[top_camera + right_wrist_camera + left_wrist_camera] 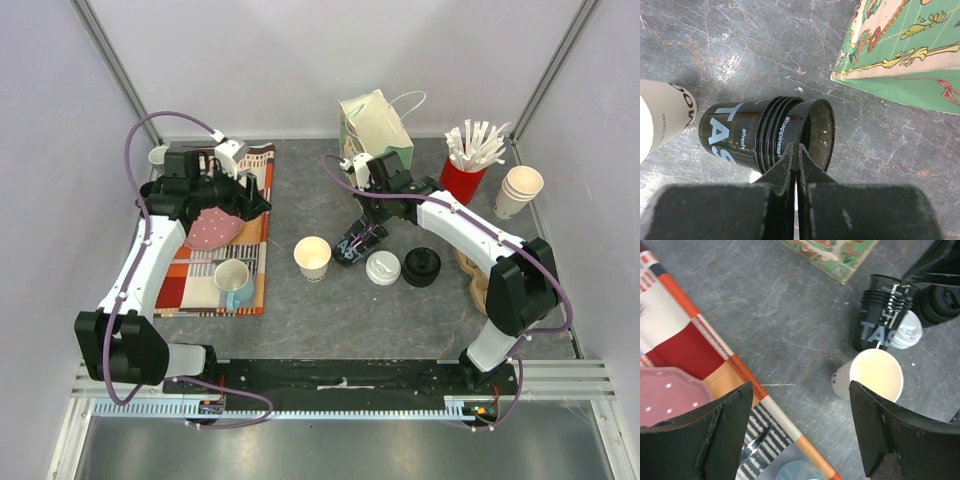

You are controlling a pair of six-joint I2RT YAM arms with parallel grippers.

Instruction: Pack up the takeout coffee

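While right gripper (797, 151) clamps the tipped black cup (735, 135) by its rim, left gripper (800, 388) hangs jaws apart over the striped cloth (670, 335) edge. The pale paper cup (312, 257) stands open-topped mid-table, white lid (382, 267) near.

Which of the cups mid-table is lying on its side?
The black cup, lying on its side with the right pincer closed on its rim; the pale paper cup beside it stands upright.

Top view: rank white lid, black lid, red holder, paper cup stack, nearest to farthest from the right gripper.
From the right gripper, shut on the black cup:
1. white lid, just right
2. black lid, next along
3. red holder, back right
4. paper cup stack, far right
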